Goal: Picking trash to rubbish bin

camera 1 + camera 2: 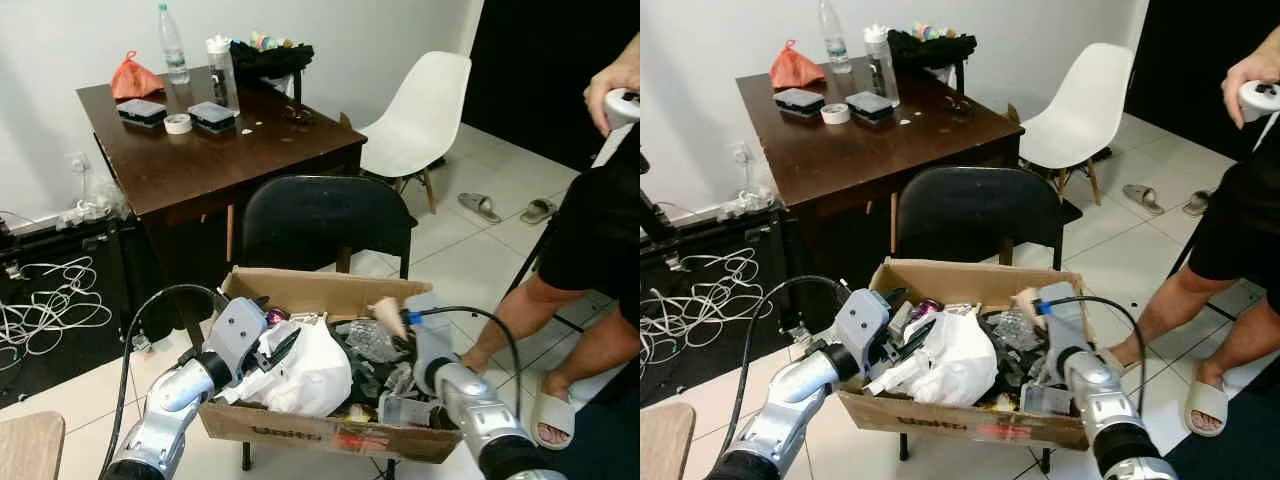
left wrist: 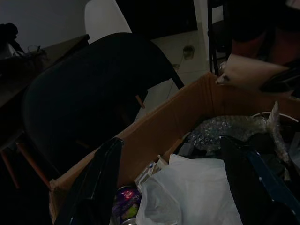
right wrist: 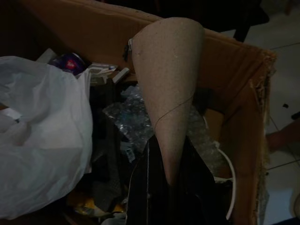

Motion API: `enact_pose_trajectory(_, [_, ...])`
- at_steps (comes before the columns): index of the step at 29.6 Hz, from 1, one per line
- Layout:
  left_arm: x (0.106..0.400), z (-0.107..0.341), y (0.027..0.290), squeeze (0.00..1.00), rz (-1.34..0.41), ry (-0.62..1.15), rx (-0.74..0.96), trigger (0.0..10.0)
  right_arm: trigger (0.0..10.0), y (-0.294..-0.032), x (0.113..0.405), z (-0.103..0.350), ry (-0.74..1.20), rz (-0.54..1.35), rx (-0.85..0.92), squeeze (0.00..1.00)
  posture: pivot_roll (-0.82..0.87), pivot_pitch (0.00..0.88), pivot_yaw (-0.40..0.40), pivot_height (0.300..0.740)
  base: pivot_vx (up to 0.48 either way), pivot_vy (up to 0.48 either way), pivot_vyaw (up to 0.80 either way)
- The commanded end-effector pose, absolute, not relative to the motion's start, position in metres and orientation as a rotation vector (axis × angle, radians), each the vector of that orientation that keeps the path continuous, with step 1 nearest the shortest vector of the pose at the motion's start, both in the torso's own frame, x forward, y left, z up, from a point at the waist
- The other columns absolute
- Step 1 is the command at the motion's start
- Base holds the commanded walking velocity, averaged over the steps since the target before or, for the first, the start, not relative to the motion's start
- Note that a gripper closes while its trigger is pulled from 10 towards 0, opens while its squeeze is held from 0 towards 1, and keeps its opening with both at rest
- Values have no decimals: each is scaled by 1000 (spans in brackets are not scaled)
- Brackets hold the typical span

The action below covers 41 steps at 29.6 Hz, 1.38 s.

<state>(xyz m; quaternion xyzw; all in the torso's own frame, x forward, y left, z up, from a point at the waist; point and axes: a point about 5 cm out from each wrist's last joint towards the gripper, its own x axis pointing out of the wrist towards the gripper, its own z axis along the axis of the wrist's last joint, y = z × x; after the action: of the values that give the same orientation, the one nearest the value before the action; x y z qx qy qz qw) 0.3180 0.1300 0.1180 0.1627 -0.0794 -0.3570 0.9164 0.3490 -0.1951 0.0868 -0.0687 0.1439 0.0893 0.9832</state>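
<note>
A cardboard box [image 1: 300,285] full of trash rests on a black chair [image 1: 320,220]. Inside lie a white plastic bag [image 1: 310,375], clear bubble wrap [image 1: 370,340] and a purple can [image 2: 124,199]. My left gripper [image 1: 280,345] hovers over the box's left side, open, its fingers [image 2: 98,187] spread either side of the white bag. My right gripper [image 1: 405,322] is over the box's right side, shut on a beige paper cone [image 3: 166,93]. The cone's wide end points toward the box's far wall, above the bubble wrap.
A person [image 1: 600,230] stands close on the right, holding a controller, feet in sandals beside the box. Behind the chair is a brown table [image 1: 220,150] with bottles, tape and an orange bag. A white chair [image 1: 420,110] stands at the back right. Loose cables [image 1: 50,300] cover the floor on the left.
</note>
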Motion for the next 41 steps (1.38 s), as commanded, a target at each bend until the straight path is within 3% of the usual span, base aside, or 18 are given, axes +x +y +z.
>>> enact_pose_trajectory(1, [314,110,135,0,-747,-137,358,10000,10000,-198,347,83,299,172,-118,0,-232,161,55,740,0,0,0])
enact_pose_trajectory(2, [315,111,135,0,-749,-139,358,10000,10000,-198,347,84,291,174,-112,0,-232,161,55,740,0,0,0])
enact_pose_trajectory(3, [315,111,134,0,-751,-141,359,10000,10000,-198,348,86,271,173,-101,1000,-239,158,61,740,0,0,0])
enact_pose_trajectory(9, [316,112,132,0,-755,-144,359,10000,10000,-195,350,92,219,177,-91,1000,-242,155,59,740,0,0,0])
enact_pose_trajectory(14, [317,111,131,0,-748,-141,367,10000,10000,-216,349,92,229,75,-111,1000,-240,149,50,740,0,0,0])
enact_pose_trajectory(15, [317,111,131,0,-743,-142,367,10000,10000,-237,348,97,221,-6,-111,1000,-237,145,46,740,0,0,0])
enact_pose_trajectory(20, [317,110,129,0,-741,-146,358,10000,10000,-274,340,102,213,-139,-108,1000,-238,143,39,740,0,0,0])
enact_pose_trajectory(21, [316,110,129,0,-741,-144,346,10000,10000,-299,331,103,222,-229,-113,1000,-239,141,38,740,0,0,0])
enact_pose_trajectory(23, [315,105,128,0,-745,-118,337,10000,10000,-336,311,102,242,-363,-106,404,-239,142,38,740,0,0,0])
enact_pose_trajectory(24, [315,105,128,0,-745,-118,337,10000,10000,-336,311,102,242,-363,-106,404,-239,142,38,740,0,0,0])
enact_pose_trajectory(25, [314,101,128,0,-755,-99,334,10000,10000,-350,301,99,251,-418,-101,0,-241,142,38,740,0,0,0])
enact_pose_trajectory(28, [309,89,125,0,-798,-36,282,10000,10000,-380,269,86,301,-572,-102,0,-253,144,45,740,0,0,0])
enact_pose_trajectory(31, [304,81,124,0,-849,19,181,10000,10000,-388,246,66,380,-651,-76,0,-262,146,52,740,0,0,0])
enact_pose_trajectory(35, [291,63,131,0,-932,125,74,10000,10000,-381,213,24,548,-685,-47,0,-265,149,56,740,0,0,0])
enact_pose_trajectory(41, [281,52,144,0,-958,198,-2,10000,10000,-361,189,-11,691,-655,-22,0,-259,149,59,740,0,0,0])
